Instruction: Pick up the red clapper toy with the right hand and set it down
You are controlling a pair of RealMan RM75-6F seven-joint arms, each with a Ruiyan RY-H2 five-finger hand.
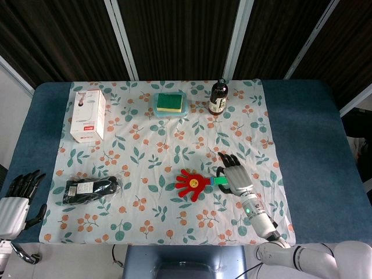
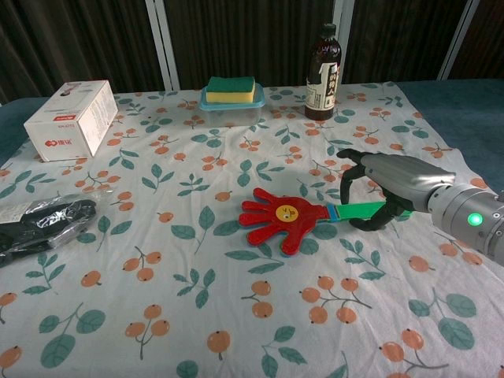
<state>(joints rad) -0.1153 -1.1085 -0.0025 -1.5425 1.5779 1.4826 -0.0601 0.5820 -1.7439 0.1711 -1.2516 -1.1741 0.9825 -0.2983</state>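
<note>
A robot lab or test room: a blue table (image 1: 299, 139) under a leaf-print cloth (image 1: 151, 157), backed by dark curtains (image 1: 180, 35).

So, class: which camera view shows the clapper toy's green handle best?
The chest view: the green handle runs sideways, close up, into the right hand. The head view shows only a small green strip beside the hand.
</note>
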